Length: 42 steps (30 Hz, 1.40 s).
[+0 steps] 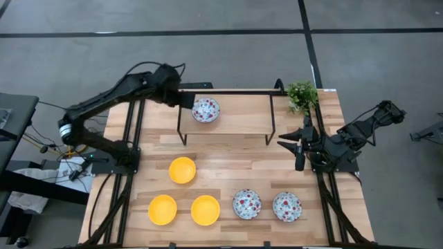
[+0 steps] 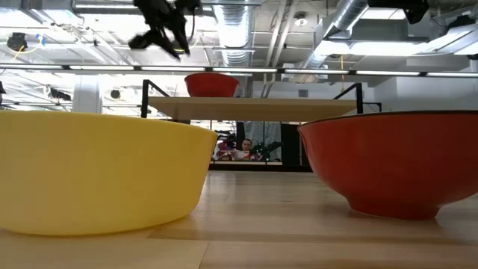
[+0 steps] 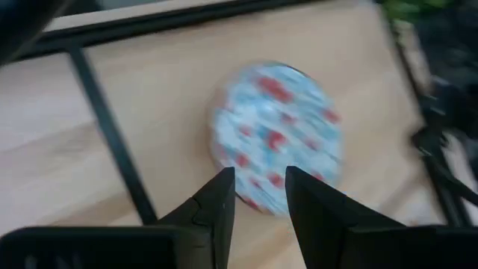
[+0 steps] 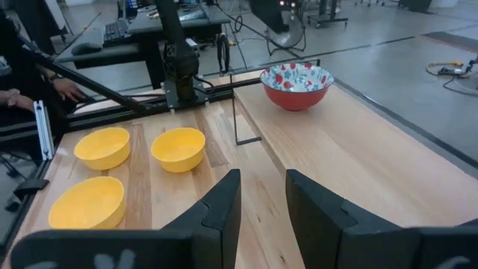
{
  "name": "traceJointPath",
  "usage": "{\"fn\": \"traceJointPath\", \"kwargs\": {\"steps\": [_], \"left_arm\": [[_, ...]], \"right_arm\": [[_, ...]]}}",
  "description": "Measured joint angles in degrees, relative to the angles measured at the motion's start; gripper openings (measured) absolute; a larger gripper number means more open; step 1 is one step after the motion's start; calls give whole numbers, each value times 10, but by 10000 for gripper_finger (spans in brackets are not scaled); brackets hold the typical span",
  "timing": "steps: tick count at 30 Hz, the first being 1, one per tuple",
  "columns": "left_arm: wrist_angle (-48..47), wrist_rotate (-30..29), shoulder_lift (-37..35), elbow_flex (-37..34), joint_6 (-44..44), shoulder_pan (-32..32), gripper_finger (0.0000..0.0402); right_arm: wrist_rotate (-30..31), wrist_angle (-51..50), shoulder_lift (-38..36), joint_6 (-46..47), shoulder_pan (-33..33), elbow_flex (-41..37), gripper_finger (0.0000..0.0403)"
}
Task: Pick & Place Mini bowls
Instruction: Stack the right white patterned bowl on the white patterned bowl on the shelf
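— Why is one speckled bowl (image 1: 205, 109) on the raised wooden shelf (image 1: 242, 117)?

— Probably just set there: the left gripper (image 3: 258, 196) hovers above it, fingers apart, holding nothing.

— And the right gripper (image 4: 261, 196)?

— Parked beside the plant (image 1: 302, 95), fingers apart (empty). Five bowls wait below. No readable writing.

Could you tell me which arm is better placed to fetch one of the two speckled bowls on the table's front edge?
Probably the right: its gripper waits on the speckled pair's side, whereas the left gripper hangs by the shelf bowl.
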Motion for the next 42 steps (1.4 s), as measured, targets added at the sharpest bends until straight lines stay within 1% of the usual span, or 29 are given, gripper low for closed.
{"fn": "traceJointPath", "kwargs": {"steps": [2,5,7,9,11,13,17,19,21,23,27,29,31,36,39,42], "left_arm": [[0,-3,-24,0,0,-38,118],[0,-46,-52,0,2,-110,118],[0,-84,-64,0,28,-163,118],[6,-118,-74,-9,52,-216,118],[13,-147,-85,-34,55,-264,118],[34,-166,-96,-68,55,-303,118],[111,-181,-119,-147,55,-355,118],[154,-180,-133,-184,55,-368,118],[193,-182,-151,-219,55,-374,118],[227,-183,-170,-249,55,-377,118],[266,-179,-212,-295,53,-377,118],[273,-179,-230,-306,53,-377,118],[276,-178,-249,-313,53,-377,118],[278,-178,-282,-321,68,-377,118],[280,-178,-292,-321,73,-377,118],[280,-178,-293,-321,74,-377,118]], "right_arm": [[0,0,0,16,0,0,98],[-11,0,1,38,0,0,98],[-38,0,1,43,0,0,98],[-78,0,1,47,0,0,98],[-114,1,1,76,0,0,98],[-149,5,1,130,0,0,98],[-209,11,12,237,1,0,98],[-226,29,20,265,9,0,98],[-227,55,26,276,23,4,98],[-227,57,41,298,38,19,97],[-230,-3,90,371,62,65,86],[-248,-55,120,425,71,96,77],[-279,-113,156,489,77,126,66],[-406,-262,246,627,88,183,41],[-479,-331,289,682,97,192,28],[-521,-364,319,711,109,193,18]]}}
